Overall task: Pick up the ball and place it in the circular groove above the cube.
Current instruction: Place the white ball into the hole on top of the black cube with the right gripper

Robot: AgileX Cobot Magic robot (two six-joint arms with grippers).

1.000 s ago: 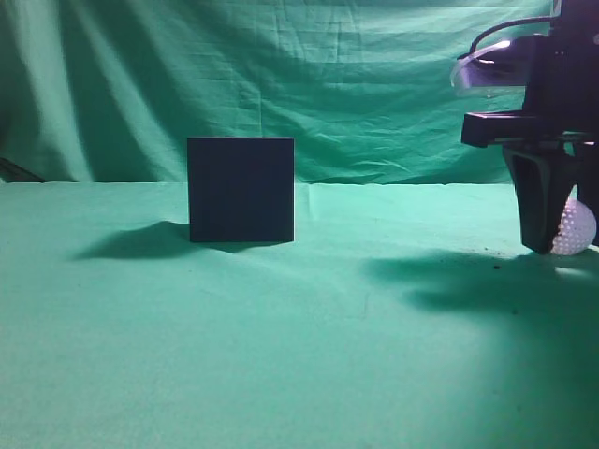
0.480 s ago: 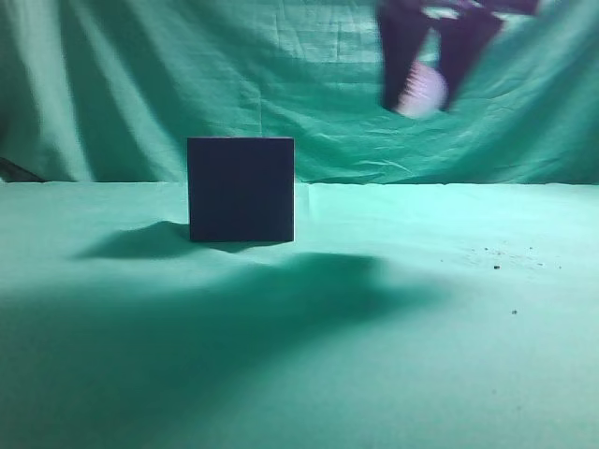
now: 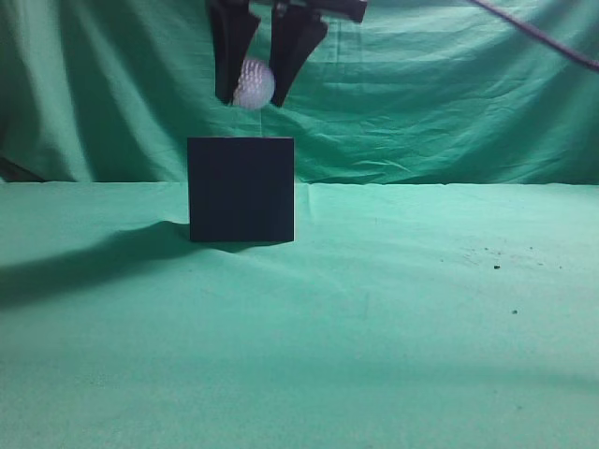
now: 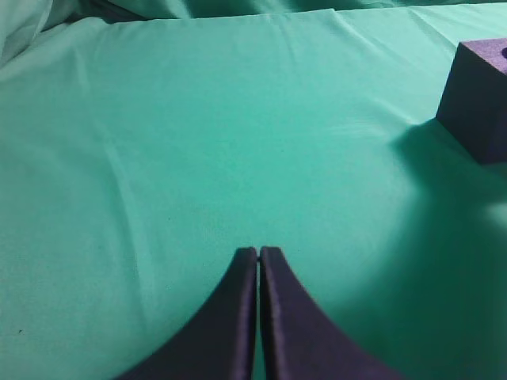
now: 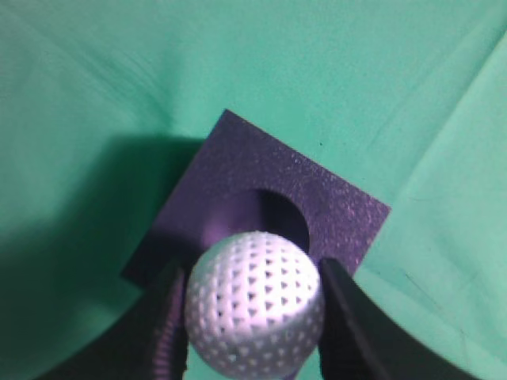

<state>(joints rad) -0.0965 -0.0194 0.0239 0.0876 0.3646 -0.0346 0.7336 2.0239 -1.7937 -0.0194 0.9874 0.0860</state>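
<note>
My right gripper [image 3: 253, 92] is shut on the white dimpled ball [image 3: 254, 83] and holds it in the air just above the top of the dark cube [image 3: 241, 190]. In the right wrist view the ball [image 5: 254, 302] sits between the two black fingers [image 5: 162, 324], over the cube's top face [image 5: 333, 207] and partly hiding its circular groove [image 5: 279, 215]. My left gripper [image 4: 259, 253] is shut and empty above the green cloth, with the cube [image 4: 478, 99] at the far right of its view.
Green cloth [image 3: 393, 337] covers the table and hangs as a backdrop. A few dark specks [image 3: 496, 267] lie on the cloth at the right. A cable [image 3: 543, 37] crosses the top right corner.
My right gripper lifted the ball off the cloth at the far right and carried it up and left to a spot just over the cube. The cube has not moved.
</note>
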